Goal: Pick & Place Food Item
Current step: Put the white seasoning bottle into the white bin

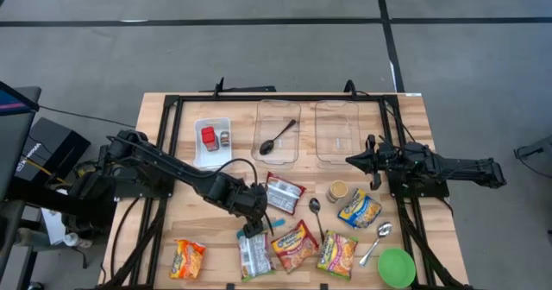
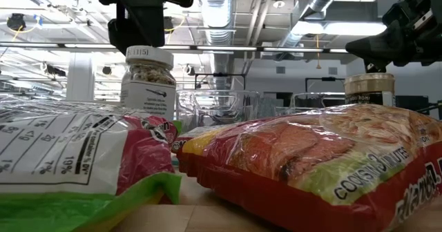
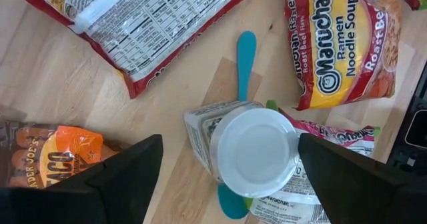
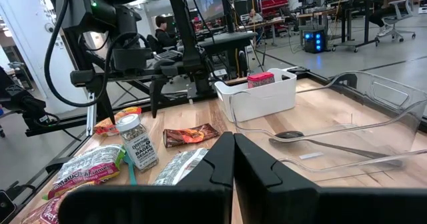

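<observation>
A glass spice jar with a white lid (image 3: 257,151) stands upright on the table among ramen packets, beside a teal utensil (image 3: 245,51). It also shows in the low view (image 2: 147,80) and the right wrist view (image 4: 138,144). My left gripper (image 3: 230,144) hangs just above the jar, open, one finger on either side of the lid and neither touching it; in the high view it (image 1: 253,228) covers the jar. My right gripper (image 1: 352,160) is shut and empty, held above the table at the right, near the right clear tray.
Ramen packets (image 1: 295,245) (image 1: 285,193) (image 1: 360,209) and a taco packet (image 1: 187,258) lie around the jar. A second jar (image 1: 337,191), two spoons (image 1: 315,208) (image 1: 377,242) and a green bowl (image 1: 396,267) are to the right. Two clear trays (image 1: 336,130) and a white bin (image 1: 211,139) stand farther back.
</observation>
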Controlling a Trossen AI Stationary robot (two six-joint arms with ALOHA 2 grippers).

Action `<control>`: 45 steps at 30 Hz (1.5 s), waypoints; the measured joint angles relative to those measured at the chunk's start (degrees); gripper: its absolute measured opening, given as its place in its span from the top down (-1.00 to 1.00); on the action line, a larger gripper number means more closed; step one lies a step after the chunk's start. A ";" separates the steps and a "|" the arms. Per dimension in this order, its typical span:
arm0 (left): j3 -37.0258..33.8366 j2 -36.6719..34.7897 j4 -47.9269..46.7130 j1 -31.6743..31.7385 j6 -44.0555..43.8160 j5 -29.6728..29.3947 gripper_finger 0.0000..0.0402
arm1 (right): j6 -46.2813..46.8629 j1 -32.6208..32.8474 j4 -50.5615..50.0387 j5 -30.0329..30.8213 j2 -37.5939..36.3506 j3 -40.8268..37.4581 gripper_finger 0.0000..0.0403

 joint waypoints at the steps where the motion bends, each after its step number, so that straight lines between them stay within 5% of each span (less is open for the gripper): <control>1: 0.00 0.00 0.01 0.00 0.01 0.00 -0.71 | 0.00 0.01 0.00 0.00 0.00 0.00 1.00; 45: -0.02 4.55 -2.29 -0.98 -0.01 -5.02 -0.69 | 0.02 -0.01 0.66 0.26 0.22 -0.02 1.00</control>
